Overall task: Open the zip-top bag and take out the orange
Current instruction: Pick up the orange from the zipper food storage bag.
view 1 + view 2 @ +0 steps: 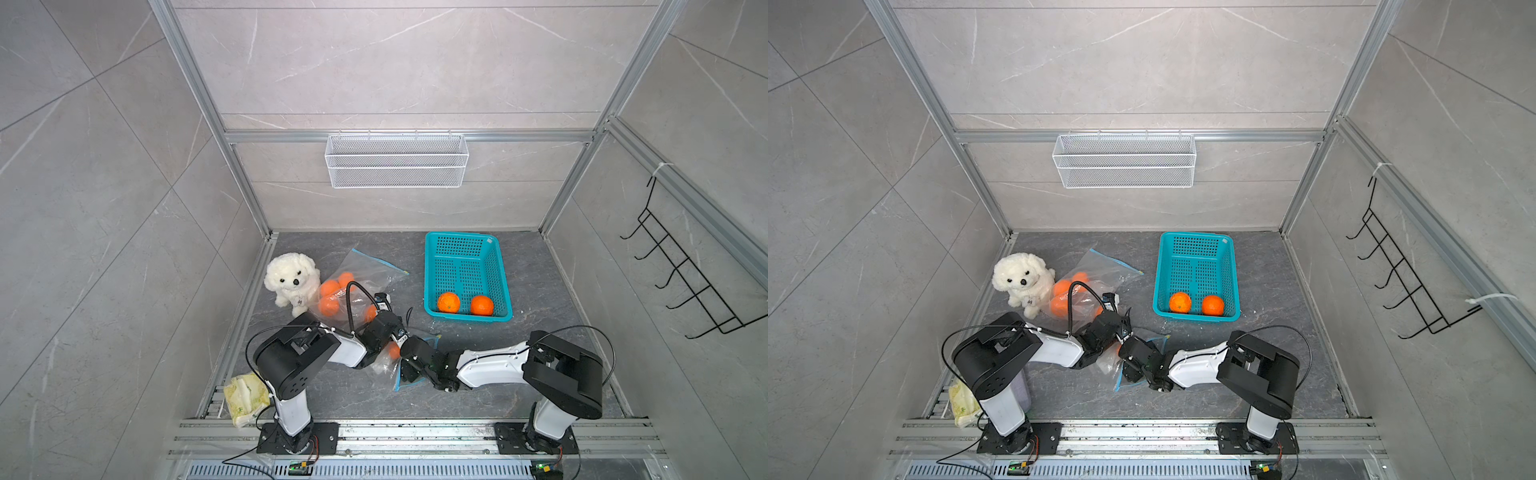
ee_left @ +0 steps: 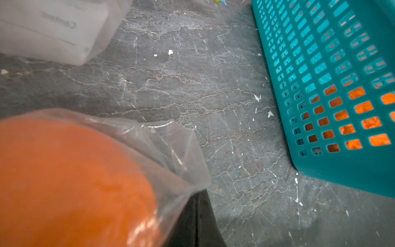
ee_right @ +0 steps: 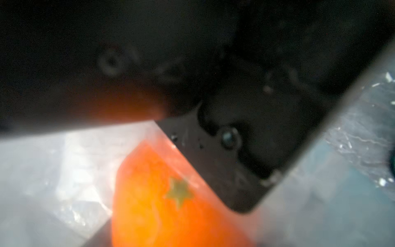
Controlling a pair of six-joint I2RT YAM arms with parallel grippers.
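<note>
Left wrist view: left fingers (image 2: 196,220) closed, seemingly pinching zip-top bag (image 2: 171,154); right fingers (image 1: 411,353) by orange (image 3: 160,203): state unclear.

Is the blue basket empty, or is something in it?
Not empty. In both top views the basket holds an orange and a second orange side by side at the end nearest the robot.

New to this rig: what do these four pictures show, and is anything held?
Two robot arms with pincer grippers work on a table. Two pictures look down from overhead, nearly alike; two come from wrist cameras. On the table: a plush dog, a far bag of oranges, a basket holding two oranges, a tissue pack by the left arm's base. Between the grippers lies a near bag with one orange. The left gripper is shut, apparently pinching it; the right gripper is too blurred to judge.
</note>
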